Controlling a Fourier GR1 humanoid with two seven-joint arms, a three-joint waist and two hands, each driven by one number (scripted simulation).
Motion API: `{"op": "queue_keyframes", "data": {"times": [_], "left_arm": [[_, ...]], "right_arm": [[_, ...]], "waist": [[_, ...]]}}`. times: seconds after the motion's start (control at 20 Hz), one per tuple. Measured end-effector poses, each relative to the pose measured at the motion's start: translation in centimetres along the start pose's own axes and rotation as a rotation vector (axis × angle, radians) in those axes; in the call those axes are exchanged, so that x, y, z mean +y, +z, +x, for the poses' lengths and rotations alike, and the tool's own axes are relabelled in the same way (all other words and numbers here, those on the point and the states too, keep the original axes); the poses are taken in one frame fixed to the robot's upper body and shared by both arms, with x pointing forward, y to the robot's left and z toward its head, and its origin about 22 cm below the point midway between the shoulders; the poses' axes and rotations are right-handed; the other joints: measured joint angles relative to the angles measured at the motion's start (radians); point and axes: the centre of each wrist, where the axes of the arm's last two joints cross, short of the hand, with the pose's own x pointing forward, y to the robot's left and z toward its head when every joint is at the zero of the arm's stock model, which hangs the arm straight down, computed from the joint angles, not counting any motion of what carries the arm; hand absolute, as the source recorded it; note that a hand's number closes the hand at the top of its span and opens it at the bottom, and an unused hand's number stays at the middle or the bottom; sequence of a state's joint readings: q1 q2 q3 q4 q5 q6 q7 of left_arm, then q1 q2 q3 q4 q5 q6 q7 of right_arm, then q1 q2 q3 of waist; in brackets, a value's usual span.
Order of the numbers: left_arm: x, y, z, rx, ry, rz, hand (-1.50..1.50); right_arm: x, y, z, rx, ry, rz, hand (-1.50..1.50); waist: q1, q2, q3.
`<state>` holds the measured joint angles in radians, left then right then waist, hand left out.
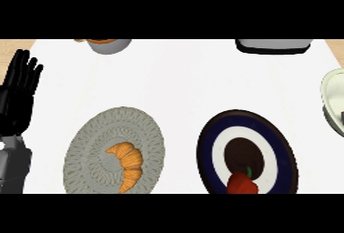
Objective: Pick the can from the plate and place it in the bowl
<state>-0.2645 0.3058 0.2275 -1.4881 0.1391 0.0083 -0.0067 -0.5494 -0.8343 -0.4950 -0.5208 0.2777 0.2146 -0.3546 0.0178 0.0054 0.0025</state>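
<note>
Can: I can't make one out from the head view, so no fix on where it sits. What lies on the grey plate [87,136] is a croissant [128,164], orange-brown, curved, lying lengthwise a bit right of the plate's centre. Plate is patterned, sits below and to the right of the fingertips [23,61], near the forearm [13,168] but apart from it.

Further right from the fingers, past the plate: blue-rimmed dish [208,154], white ring, dark centre. A red item w/ green stem [242,184] lies in its lower part, cut by the view's edge. Plate and dish are side by side, not touching.

Left hand [17,98]: black, at the view's left edge, fingers straight and spread, pointing up-view. Released, grasping nothing, resting.

Level w/ the fingertips and a bit above, to their right: grey cup [108,44] w/ something orange inside, cropped at top. Far across from the fingers, top right: grey object on a dark base [272,45], also cropped. At the right edge, well apart from the hand: pale vessel [332,91], only partly in view. All on the white counter [188,91].
</note>
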Motion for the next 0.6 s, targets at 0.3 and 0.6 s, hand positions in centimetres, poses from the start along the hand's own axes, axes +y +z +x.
{"op": "queue_keyframes", "data": {"times": [0.3,0.6], "left_arm": [[-0.1,0.8,-0.2,0.000,0.007,-0.001,0.00],[0.3,0.5,0.0,-0.010,0.007,0.004,0.00]], "right_arm": [[-4.3,1.4,-1.1,0.011,-0.108,-0.203,-1.50],[-9.5,5.1,-3.2,0.045,-0.201,-0.304,-1.50]], "waist": [[0.000,0.001,0.000],[-0.004,0.005,0.003]]}}
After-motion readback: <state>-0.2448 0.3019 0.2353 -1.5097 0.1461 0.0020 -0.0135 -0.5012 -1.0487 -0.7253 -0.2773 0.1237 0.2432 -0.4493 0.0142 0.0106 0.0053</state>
